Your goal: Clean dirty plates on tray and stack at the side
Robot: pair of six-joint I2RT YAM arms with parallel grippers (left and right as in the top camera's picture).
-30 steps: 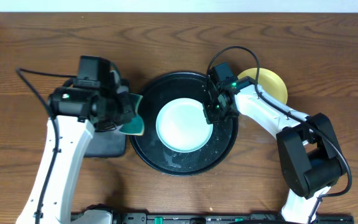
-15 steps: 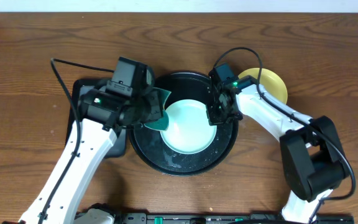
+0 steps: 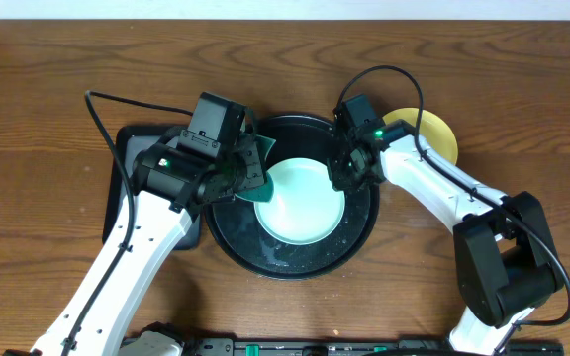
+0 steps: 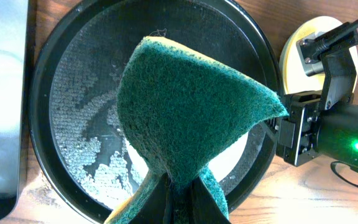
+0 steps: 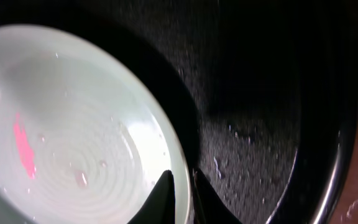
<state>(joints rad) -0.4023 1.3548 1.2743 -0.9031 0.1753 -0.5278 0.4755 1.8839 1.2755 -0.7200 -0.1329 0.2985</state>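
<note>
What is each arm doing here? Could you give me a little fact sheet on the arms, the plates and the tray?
left gripper: shut on a green sponge, over the tray
right gripper: just over the mint plate's rim
mint plate: in the tray, wet, pink mark inside
yellow plate: on the table, right of the tray
tray: round, black, beaded with water

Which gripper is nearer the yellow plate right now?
Right. The right gripper, jaws just over the mint plate's rim, is at the tray's edge beside the yellow plate. The left gripper, holding the green sponge, is across the tray.
</note>
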